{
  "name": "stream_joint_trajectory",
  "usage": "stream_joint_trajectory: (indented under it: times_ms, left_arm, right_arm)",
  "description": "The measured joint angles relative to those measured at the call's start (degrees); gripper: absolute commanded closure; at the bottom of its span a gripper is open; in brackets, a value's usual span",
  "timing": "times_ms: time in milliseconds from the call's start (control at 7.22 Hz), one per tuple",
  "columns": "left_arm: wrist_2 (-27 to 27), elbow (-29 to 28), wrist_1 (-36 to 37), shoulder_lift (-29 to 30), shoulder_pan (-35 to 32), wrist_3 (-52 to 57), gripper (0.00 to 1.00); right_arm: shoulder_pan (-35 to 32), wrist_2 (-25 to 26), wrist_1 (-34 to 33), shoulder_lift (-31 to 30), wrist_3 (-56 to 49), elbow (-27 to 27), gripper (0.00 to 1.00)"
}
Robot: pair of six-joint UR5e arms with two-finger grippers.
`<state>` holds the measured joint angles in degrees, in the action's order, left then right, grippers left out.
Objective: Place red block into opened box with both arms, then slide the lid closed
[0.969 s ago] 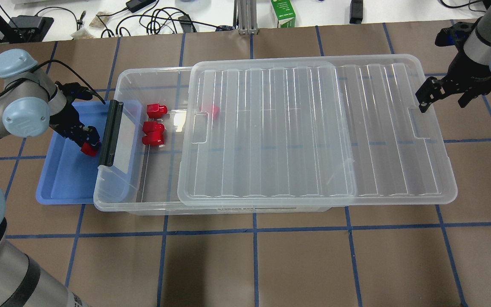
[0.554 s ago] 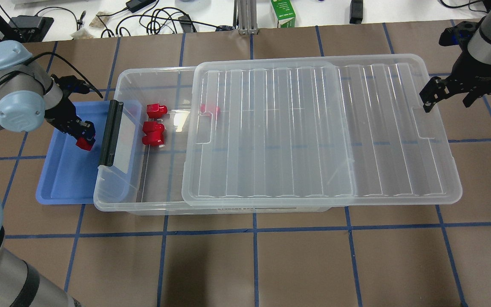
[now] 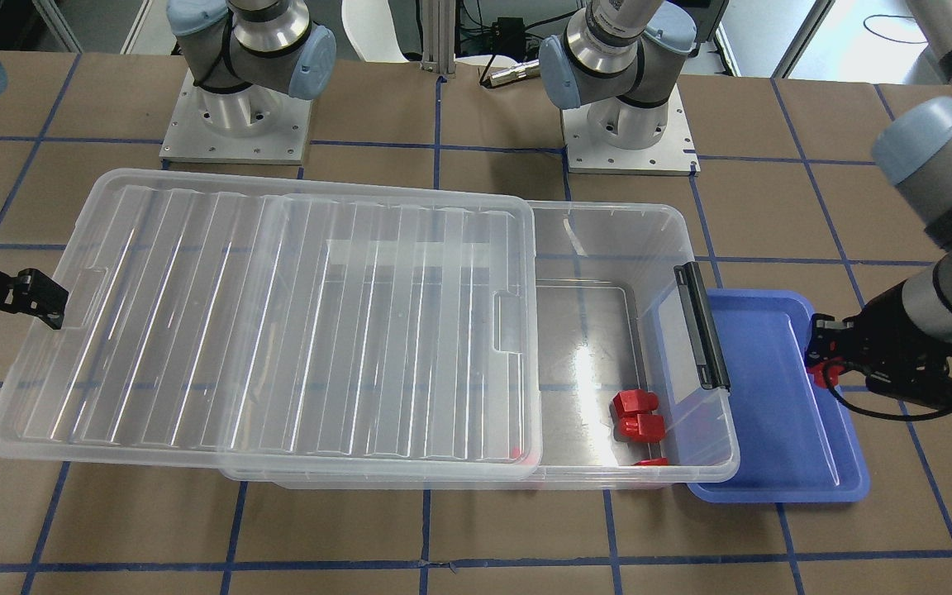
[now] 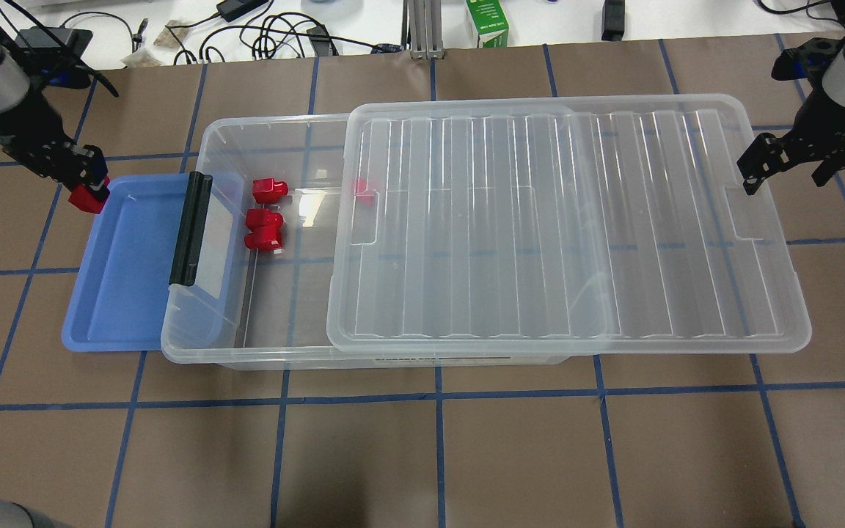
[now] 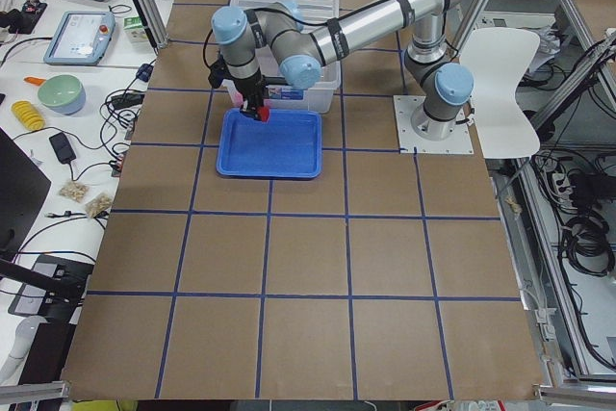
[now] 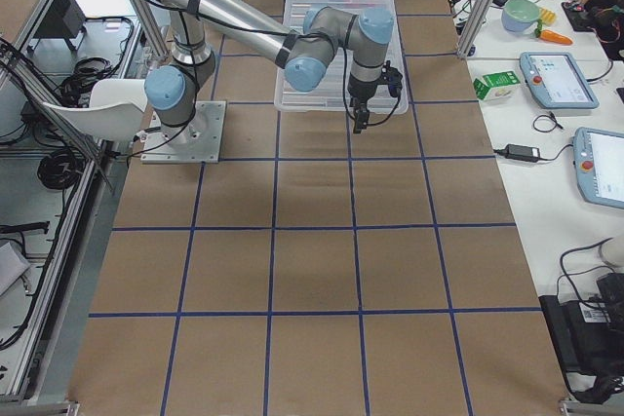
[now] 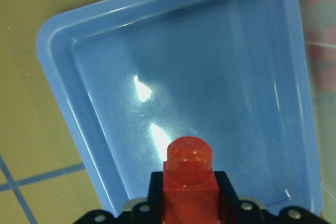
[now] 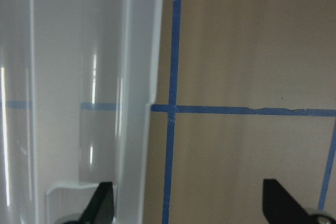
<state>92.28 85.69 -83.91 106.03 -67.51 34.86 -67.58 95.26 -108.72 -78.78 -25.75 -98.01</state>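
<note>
My left gripper (image 4: 89, 192) is shut on a red block (image 7: 189, 179), held in the air over the middle of the blue tray (image 4: 122, 286). The box (image 4: 206, 147) stands open at its left end, with several red blocks (image 4: 265, 218) on its floor and one (image 4: 364, 189) under the lid. The lid (image 4: 540, 220) covers the box's right part and overhangs its right end. My right gripper (image 4: 785, 167) is open at the lid's right short edge. In the right wrist view the lid's rim (image 8: 136, 103) runs between its fingers, close to the left fingertip (image 8: 102, 203).
The box's black bar (image 4: 189, 229) overlaps the blue tray's right side. Cables and a green carton (image 4: 487, 22) lie along the table's far edge. Both arm bases (image 3: 232, 124) stand behind the box in the front-facing view.
My left gripper has risen almost straight up with the red block, still over the tray's middle. The lid has slid right along with my right gripper.
</note>
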Motion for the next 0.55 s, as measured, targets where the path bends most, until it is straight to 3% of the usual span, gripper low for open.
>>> stream_joint_trajectory:
  times_ms: [554]
  left_arm:
    - [-0.63, -1.07, -3.73, -4.95, -9.92, -15.69, 1.0]
  right_arm:
    - [0.65, 0.42, 0.0, -0.14, -1.27, -0.2, 0.0]
